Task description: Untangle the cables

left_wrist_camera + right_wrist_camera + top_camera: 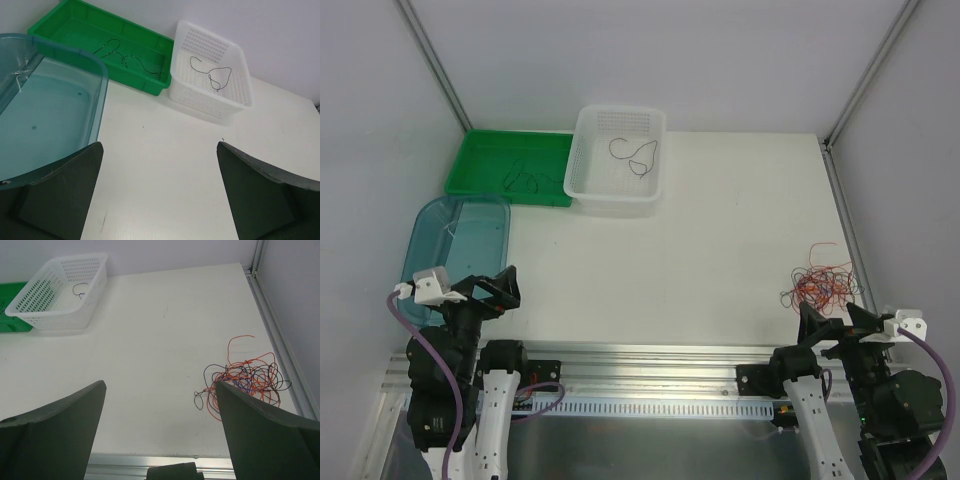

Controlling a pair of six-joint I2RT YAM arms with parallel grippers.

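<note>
Close in, my left gripper (159,150) and right gripper (160,385) both hang with jaws spread wide, empty. Just beyond the right one, at two o'clock, the tangled cables (245,377) lie on the table (150,340). Farther, at eleven, a dark strand (80,290) sits in the white basket (30,300).

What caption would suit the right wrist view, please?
Open right gripper hovering near a tangle of cables on the white table.

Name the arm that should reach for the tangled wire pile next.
Right. The tangled wires lie near the table's right edge, just ahead of the right fingers, which stand open. The left fingers sit by the blue bin, far across the table.
</note>
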